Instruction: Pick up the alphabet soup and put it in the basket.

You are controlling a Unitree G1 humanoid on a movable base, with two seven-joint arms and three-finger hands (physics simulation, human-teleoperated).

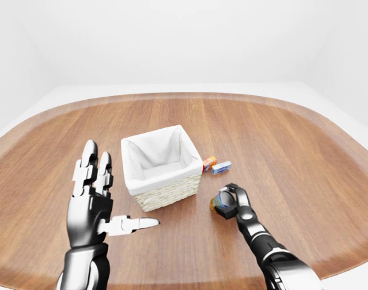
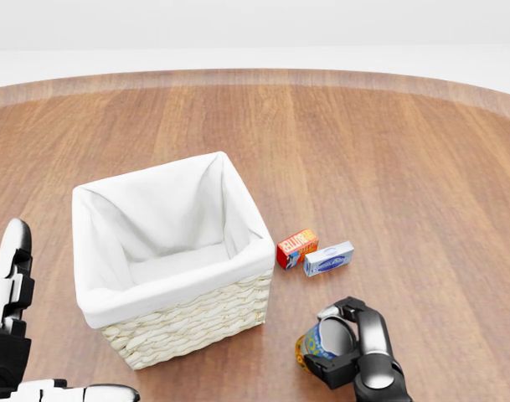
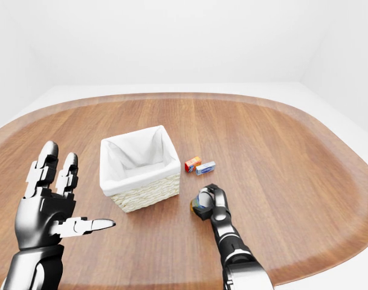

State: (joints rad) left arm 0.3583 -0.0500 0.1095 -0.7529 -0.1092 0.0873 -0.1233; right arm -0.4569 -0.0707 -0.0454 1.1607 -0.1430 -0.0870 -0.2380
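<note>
Your right hand (image 2: 355,343) has its fingers curled around the small cylindrical alphabet soup can (image 2: 320,345), which sits low over the brown wooden oval table (image 2: 422,167), just right of the white-lined woven basket (image 2: 175,264). A small red-orange box (image 2: 296,248) and a blue-white box (image 2: 328,259) lie touching, near the can. Your left hand (image 1: 90,202) hovers spread wide. White walls surround the table.

Wooden table (image 1: 280,139) — basket (image 2: 179,331), soup can (image 2: 317,342), two small boxes (image 2: 315,253).
</note>
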